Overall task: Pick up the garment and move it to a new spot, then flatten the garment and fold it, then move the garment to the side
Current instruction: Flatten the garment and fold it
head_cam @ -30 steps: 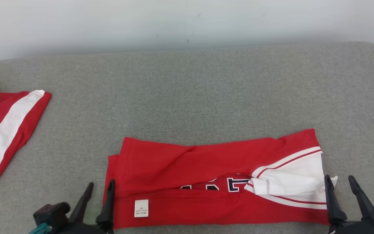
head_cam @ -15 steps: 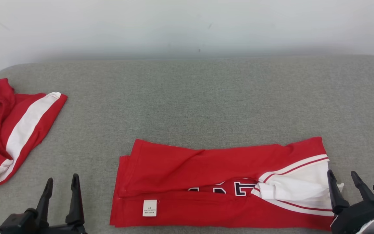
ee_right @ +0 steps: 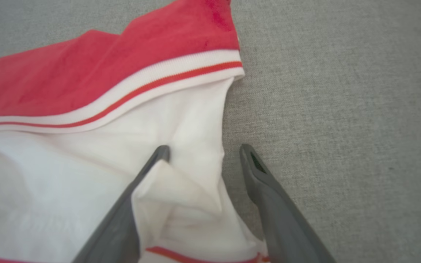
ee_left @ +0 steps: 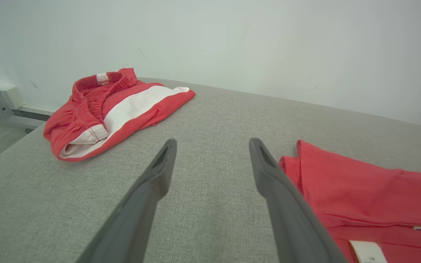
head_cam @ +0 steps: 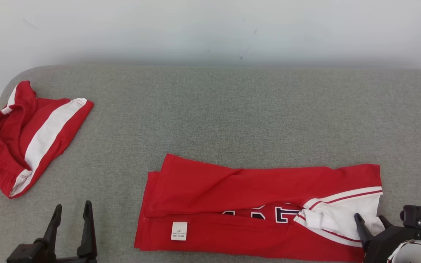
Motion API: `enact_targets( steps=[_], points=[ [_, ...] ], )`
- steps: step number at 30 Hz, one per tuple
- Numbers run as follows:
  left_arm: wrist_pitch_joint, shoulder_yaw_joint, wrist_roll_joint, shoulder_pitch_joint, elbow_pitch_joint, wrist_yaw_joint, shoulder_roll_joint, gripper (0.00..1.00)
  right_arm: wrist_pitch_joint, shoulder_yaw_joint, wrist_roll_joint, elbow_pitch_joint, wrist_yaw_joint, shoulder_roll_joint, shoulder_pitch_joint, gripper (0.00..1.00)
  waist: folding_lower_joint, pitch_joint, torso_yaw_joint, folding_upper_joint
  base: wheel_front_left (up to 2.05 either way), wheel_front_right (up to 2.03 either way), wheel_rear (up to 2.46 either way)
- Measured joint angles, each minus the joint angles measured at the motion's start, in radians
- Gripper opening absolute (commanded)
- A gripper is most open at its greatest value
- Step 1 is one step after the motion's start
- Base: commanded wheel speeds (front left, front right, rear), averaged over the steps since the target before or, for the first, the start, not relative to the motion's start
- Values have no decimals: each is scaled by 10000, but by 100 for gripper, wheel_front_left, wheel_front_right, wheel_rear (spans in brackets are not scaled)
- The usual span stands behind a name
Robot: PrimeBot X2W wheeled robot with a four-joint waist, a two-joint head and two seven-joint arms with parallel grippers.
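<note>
While the red jersey (head_cam: 232, 190) lies near-centre on the grey padded surface (head_cam: 232, 109), it is already folded lengthwise into a long strip running left-right. Its care label (head_cam: 179, 231) faces up at the near-left end, and dark lettering (head_cam: 265, 212) peeks out between the two flaps. The white sleeve (head_cam: 342, 212) is bunched at the right end, not flat. The right gripper (head_cam: 369, 217) sits at that right end with its jaws apart. In the right wrist view the right gripper (ee_right: 204, 148) straddles the sleeve's edge, one finger over white cloth, the other over bare grey, nothing clamped. The left gripper (head_cam: 72, 204) hovers near-left, jaws apart and empty, over bare surface just left of the jersey's left edge and not touching it; the left wrist view shows the same gap (ee_left: 212, 140). Red shorts (head_cam: 31, 142) with a white stripe lie crumpled at the far left, well apart from the jersey. Judged step: mid-fold, long sides done, cross fold not yet done. The next move likely calls for the right gripper to close on the right end, catching all layers and not just the loose sleeve flap. That end would then lift and carry leftward over the strip. The risk is that the bunched sleeve slips out or drags the flaps open, so the left gripper may need to pin the left end.
</note>
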Motion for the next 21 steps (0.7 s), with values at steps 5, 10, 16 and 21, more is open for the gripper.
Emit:
enact_targets(
  steps=[5,10,16,21],
  points=[
    [0,251,307,0,36,-167,-176,100,81,675,552,146,-17,-182,-110,0,0,-28,-16,0,0,0,0],
    [0,433,708,1,42,-253,-255,100,23,997,848,362,17,-332,-249,0,0,-129,-78,0,0,0,0],
    [0,652,966,56,27,-265,-382,100,-347,499,1049,882,21,-911,-436,0,0,-340,-193,0,0,0,0],
    [0,800,1118,133,36,-272,-420,100,-606,-291,817,1419,19,-1762,-744,0,0,-463,-346,0,0,0,0]
  ],
)
